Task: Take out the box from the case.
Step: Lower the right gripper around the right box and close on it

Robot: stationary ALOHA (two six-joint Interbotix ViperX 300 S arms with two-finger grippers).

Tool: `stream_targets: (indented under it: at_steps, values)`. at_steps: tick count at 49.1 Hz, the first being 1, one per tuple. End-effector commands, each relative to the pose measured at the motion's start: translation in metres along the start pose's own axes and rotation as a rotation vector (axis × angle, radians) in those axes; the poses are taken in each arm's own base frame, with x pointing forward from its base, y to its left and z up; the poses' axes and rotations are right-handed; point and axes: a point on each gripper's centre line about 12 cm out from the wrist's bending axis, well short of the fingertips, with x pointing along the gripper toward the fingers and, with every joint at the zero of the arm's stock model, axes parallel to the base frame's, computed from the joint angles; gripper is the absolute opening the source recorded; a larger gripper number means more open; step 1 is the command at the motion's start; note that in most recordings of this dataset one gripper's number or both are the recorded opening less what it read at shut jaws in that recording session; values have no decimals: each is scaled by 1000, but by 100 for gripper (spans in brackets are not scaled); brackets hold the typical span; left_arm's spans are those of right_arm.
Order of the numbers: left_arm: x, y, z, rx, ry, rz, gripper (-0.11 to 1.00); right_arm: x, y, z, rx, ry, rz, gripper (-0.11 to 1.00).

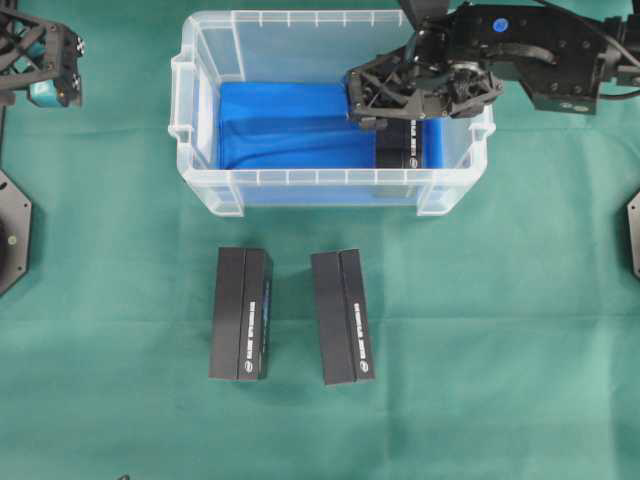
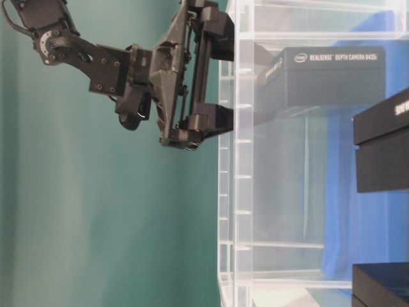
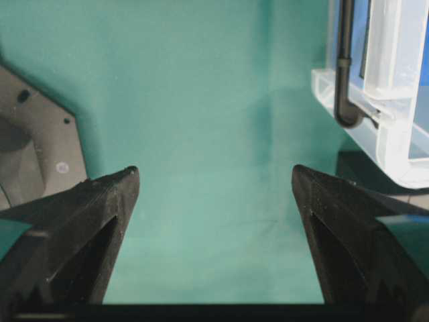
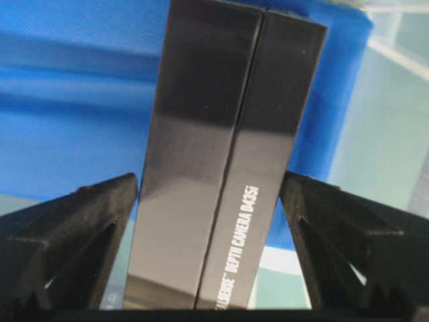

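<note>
Risk: right hand [image 4: 211, 194], open w/ fingers astride box [image 4: 221, 147] in case [image 1: 200, 180], may clip it & tip it; left hand [image 3: 214, 194] open, idle.

Desk [image 1: 500, 330] covered edge to edge by green cloth [image 1: 110, 400], faint creases seen in cloth, even soft light cast from above, plain teal-green backdrop [image 2: 77, 224] seen at table level

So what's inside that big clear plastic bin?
A blue cloth lines the bottom of the clear plastic bin. One black rectangular box stands at its right end, between the right gripper's open fingers. The gripper hides the box's far end and whatever lies beneath.
</note>
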Motion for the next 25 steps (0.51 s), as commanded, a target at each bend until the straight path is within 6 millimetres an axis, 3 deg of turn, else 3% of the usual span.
stream_targets:
  at_steps: [1,25]
  values:
    - [-4,-1,0,0,-5,-18,91,-4,2,3,3,-6,17,92]
    - [-5,-1,0,1,-6,-19,91,14,0,1,-1,9,-24,92]
